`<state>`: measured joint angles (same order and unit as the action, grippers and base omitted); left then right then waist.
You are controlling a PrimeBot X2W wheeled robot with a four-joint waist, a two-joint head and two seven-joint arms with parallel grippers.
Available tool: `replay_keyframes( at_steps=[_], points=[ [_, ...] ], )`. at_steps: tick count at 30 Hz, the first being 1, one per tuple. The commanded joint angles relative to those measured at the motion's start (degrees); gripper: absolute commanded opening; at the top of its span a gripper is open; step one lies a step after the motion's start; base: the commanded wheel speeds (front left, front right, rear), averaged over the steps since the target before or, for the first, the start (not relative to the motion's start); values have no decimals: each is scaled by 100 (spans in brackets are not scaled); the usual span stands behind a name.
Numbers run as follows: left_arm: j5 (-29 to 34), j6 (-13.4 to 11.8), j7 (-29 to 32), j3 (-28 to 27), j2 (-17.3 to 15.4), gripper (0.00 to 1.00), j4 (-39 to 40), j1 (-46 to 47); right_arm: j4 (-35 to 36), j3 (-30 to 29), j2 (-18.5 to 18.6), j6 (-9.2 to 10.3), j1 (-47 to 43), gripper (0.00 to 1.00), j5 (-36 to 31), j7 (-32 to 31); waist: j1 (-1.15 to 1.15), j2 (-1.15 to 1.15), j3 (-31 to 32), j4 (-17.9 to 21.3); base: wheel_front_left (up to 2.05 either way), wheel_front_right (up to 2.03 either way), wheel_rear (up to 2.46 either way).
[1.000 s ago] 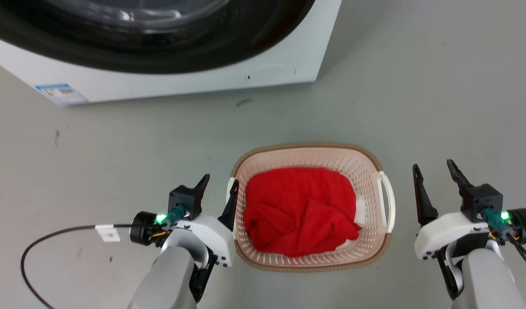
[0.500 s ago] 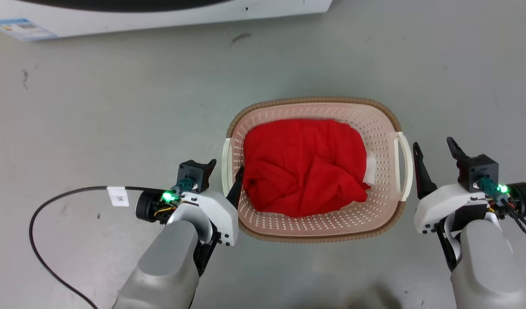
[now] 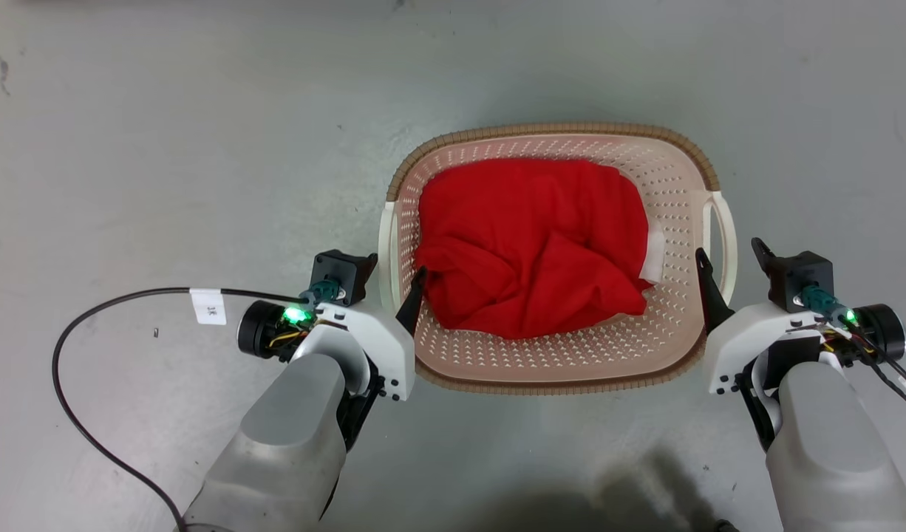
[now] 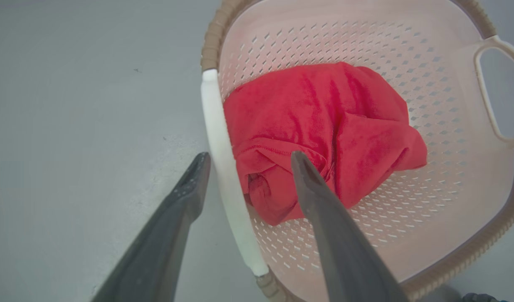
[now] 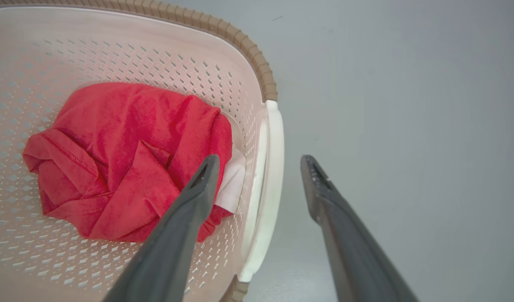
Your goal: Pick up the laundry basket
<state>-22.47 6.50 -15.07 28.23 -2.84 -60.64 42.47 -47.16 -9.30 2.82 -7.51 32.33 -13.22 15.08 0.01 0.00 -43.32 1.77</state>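
The laundry basket [image 3: 549, 131] sits on the grey floor, cream perforated plastic with a brown woven rim, and holds a crumpled red cloth [image 3: 534, 244]. My left gripper [image 3: 392, 272] is open and straddles the white left handle [image 4: 217, 126], with its inner finger inside the basket beside the cloth. My right gripper [image 3: 729, 251] is open too, its fingers on either side of the white right handle [image 5: 273, 147]. In the wrist views each handle runs between the fingers of the left gripper [image 4: 250, 155] and right gripper [image 5: 260, 158], untouched by either pad.
A black cable with a white tag [image 3: 208, 306] loops over the floor left of my left arm. A white scrap of cloth [image 3: 651, 258] lies under the red one by the right handle. Bare grey floor [image 3: 165, 148] surrounds the basket.
The head camera has tilted down, so the washing machine has left the top of the view. Both grippers have closed in on the basket and now straddle its handles, still open.
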Motion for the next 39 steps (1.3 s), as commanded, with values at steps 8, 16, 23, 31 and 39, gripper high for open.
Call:
replay_keyframes(
  at_steps=[8, 16, 23, 31, 39],
  points=[
    [-117, -51, -16, 187, -8, 100, -27, 270, -634, -34, 10, 4, 383, 100, -14, 14, -1, 0, -365, -44, 0, 0, 0],
    [-176, -89, -16, 279, -8, 100, -37, 397, -886, 31, 10, 4, 596, 100, 89, 14, -1, 0, -591, -58, 0, 0, 0],
    [-196, -78, -16, 383, -8, 0, -32, 470, -981, 265, 3, 3, 675, 0, 233, 14, -1, 0, -607, -50, 0, 0, 0],
    [-322, -16, -16, 568, 53, 0, -161, 425, -1041, 387, -18, 3, 661, 0, 292, 18, -1, 0, -432, -47, 0, 0, 0],
    [-572, 40, -16, 782, 62, 0, -371, 316, -1104, 684, -28, 2, 509, 0, 373, 18, -1, 0, 38, -69, 0, 0, 0]
  ],
)
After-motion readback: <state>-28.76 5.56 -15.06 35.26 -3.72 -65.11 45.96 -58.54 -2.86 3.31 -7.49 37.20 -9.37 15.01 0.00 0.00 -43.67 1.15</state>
